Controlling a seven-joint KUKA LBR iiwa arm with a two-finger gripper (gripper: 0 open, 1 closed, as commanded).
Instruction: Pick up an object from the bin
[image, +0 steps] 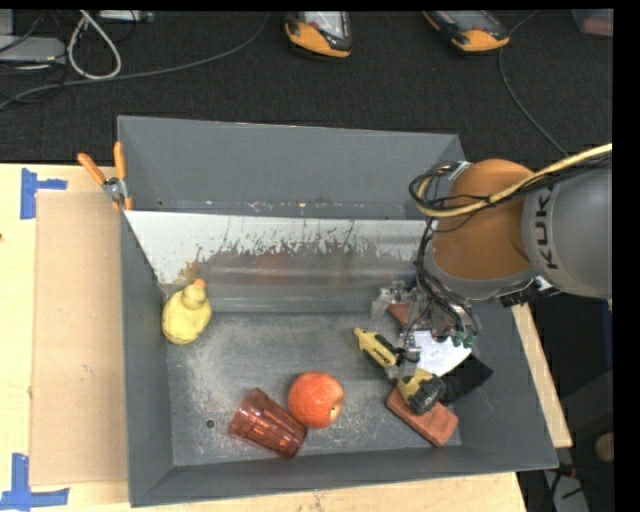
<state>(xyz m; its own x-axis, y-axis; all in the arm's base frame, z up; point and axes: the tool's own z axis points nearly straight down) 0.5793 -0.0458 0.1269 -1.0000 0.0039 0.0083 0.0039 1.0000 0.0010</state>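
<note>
My gripper (425, 318) hangs low over the right side of the bin, under the arm's orange cover. Right below it lies a small cluster. A yellow and black tool (376, 348) points to the left. A white piece (442, 356) sits beside it, partly hidden by the gripper. A black object (466, 378) rests against the right wall. In front of these a red-brown block (428, 418) lies flat, with a small yellow and black part (416, 386) on its back end.
A round red-orange fruit (317, 399) and a tipped-over red cup (266, 424) lie near the front wall. At the far left sits a yellow rubber duck (187, 314). The arm reaches in from the right over the bin's rim.
</note>
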